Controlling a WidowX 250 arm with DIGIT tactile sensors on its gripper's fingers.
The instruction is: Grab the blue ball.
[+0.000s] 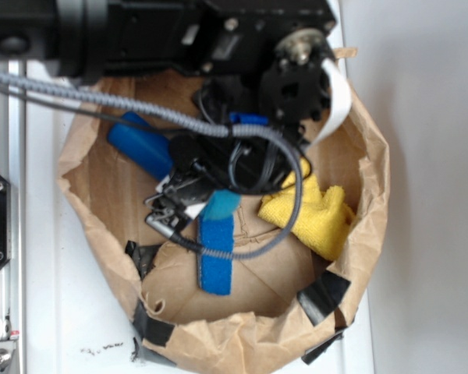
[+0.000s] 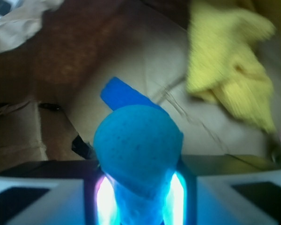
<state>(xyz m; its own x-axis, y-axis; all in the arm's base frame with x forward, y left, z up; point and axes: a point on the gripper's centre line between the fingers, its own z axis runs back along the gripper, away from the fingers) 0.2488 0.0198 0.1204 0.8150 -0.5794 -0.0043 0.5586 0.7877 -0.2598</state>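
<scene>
The blue ball fills the lower middle of the wrist view, a teal, dimpled ball pinched between the two jaws and squeezed narrower where they press on it. My gripper is shut on it, with light glowing on both sides of the ball. In the exterior view the ball shows as a teal patch under the arm, at the top end of the flat blue strip, with the gripper mostly hidden by cables. All of this is inside the open brown paper bag.
A dark blue bottle-shaped pin lies at the bag's back left. A crumpled yellow cloth lies at the right, also in the wrist view's upper right. Black tape patches mark the bag's front wall. The bag's walls rise all round.
</scene>
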